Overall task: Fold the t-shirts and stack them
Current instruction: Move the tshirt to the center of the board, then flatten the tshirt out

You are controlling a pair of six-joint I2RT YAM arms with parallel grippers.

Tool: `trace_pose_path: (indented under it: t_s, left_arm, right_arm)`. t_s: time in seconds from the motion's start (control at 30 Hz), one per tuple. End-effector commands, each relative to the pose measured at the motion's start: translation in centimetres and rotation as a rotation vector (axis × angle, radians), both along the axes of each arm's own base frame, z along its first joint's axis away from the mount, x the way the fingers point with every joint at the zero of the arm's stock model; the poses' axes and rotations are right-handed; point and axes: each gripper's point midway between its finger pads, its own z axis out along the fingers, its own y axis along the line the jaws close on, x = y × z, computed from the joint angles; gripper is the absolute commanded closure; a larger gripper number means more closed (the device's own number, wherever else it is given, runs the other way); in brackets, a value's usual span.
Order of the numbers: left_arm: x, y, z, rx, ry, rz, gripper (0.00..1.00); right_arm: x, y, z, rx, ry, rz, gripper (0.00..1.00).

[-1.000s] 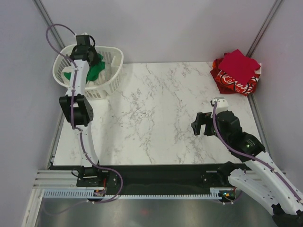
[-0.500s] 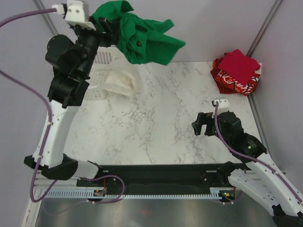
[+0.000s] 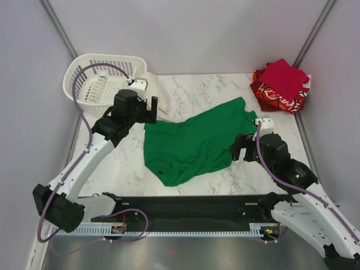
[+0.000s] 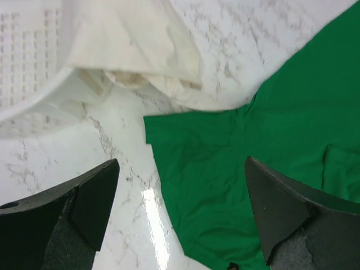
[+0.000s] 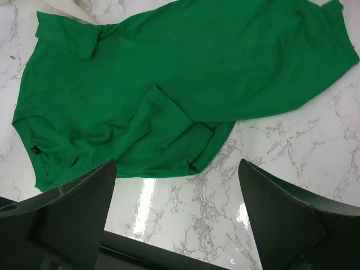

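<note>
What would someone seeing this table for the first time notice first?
The bright green t-shirt first: it lies rumpled and unfolded across the middle of the marble table. Next, the folded crimson t-shirt on top of the red printed one in the far right corner, and the white basket at the far left corner.

Left claw gaping over green t-shirt lying on marble table; white basket beside.
</note>
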Motion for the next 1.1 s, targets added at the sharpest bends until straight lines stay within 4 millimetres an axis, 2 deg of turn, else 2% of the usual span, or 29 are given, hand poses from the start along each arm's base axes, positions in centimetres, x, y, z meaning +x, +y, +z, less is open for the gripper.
trace_pose_path:
  t_s: [0.0,0.03,0.1,0.2,0.23,0.27,0.3,0.33,0.37,0.4,0.43,0.47,0.5,0.53,0.57,0.6,0.67,0.77,0.8,0.83,0.93,0.97,1.03,1.07]
  left_arm:
    - [-0.7,-0.1,-3.4,-0.008,0.126,0.027,0.0]
    - [-0.2,0.1,-4.6,0.005,0.153,0.06,0.0]
    - [0.9,0.8,-5.3,0.033,0.163,0.12,0.0]
    - [3.7,0.4,-6.7,0.072,0.199,0.156,0.0]
    - [5.3,-0.2,-8.0,0.089,0.23,0.16,0.0]
    - [6.1,-0.4,-8.4,0.093,0.239,0.164,0.0]
    - [7.2,0.3,-9.0,0.12,0.24,0.224,0.0]
    - [8.3,0.0,-8.3,0.092,0.228,0.232,0.0]
    - [9.3,-0.4,-10.4,0.1,0.267,0.238,0.0]
    - [10.1,-0.4,-10.7,0.093,0.272,0.249,0.0]
    - [11.2,-0.9,-10.0,0.076,0.254,0.253,0.0]
    - [11.9,-1.0,-10.4,0.082,0.257,0.261,0.0]
    - [12.7,-1.1,-12.0,0.105,0.279,0.275,0.0]
    - [13.8,-1.1,-11.4,0.1,0.257,0.295,0.0]
    - [14.3,-0.7,-11.5,0.12,0.249,0.323,0.0]
    - [14.9,-0.6,-12.8,0.143,0.261,0.343,0.0]
    - [16.1,0.1,-12.3,0.165,0.231,0.392,0.0]
    - [18.1,0.4,-13.3,0.213,0.22,0.418,0.04]
    - [19.1,0.2,-12.7,0.206,0.203,0.415,0.17]
    - [19.7,0.1,-14.2,0.231,0.223,0.398,0.23]
    - [21.3,-0.5,-14.1,0.244,0.208,0.369,0.85]
    - [21.6,-0.7,-13.6,0.24,0.197,0.365,0.98]
    - [22.1,-1.0,-11.2,0.212,0.152,0.356,0.98]
    - [22.2,-0.9,-8.9,0.188,0.114,0.359,0.98]
  right_arm:
    - [0.2,-0.3,0.9,0.009,-0.021,-0.023,0.02]
    - [0.1,-0.3,0.8,0.009,-0.018,-0.024,0.02]
    - [0.2,-0.3,0.8,0.008,-0.019,-0.027,0.02]
    - [0.2,-0.2,0.7,0.01,-0.015,-0.025,0.02]
    - [0.1,-0.3,0.7,0.009,-0.015,-0.024,0.02]
    - [0.2,-0.3,0.7,0.009,-0.015,-0.026,0.02]
    - [0.1,-0.3,0.7,0.009,-0.015,-0.023,0.02]
    - [0.0,-0.3,0.8,0.012,-0.018,-0.022,0.02]
    - [0.0,-0.3,0.8,0.012,-0.018,-0.022,0.02]
    - [0.0,-0.3,0.8,0.013,-0.02,-0.023,0.02]
    - [0.0,-0.3,0.8,0.013,-0.021,-0.021,0.02]
    - [0.0,-0.3,0.8,0.015,-0.019,-0.023,0.02]
    - [0.0,-0.3,0.8,0.015,-0.02,-0.022,0.02]
    - [0.0,-0.3,0.8,0.015,-0.022,-0.022,0.02]
    - [0.0,-0.3,0.8,0.013,-0.02,-0.022,0.02]
    - [0.0,-0.2,0.6,0.013,-0.015,-0.02,0.02]
    - [0.1,-0.1,0.5,0.007,-0.009,-0.017,0.02]
    - [0.2,-0.1,0.3,0.006,-0.004,-0.016,0.02]
    - [0.2,-0.1,0.3,0.004,-0.005,-0.017,0.02]
    - [0.2,-0.1,0.3,0.004,-0.004,-0.017,0.02]
    - [0.2,-0.1,0.2,0.0,0.001,-0.02,0.02]
    - [0.3,-0.1,0.2,0.0,0.001,-0.02,0.02]
    - [0.2,-0.1,0.2,0.001,0.002,-0.019,0.02]
    - [0.2,-0.1,0.1,0.001,0.002,-0.019,0.02]
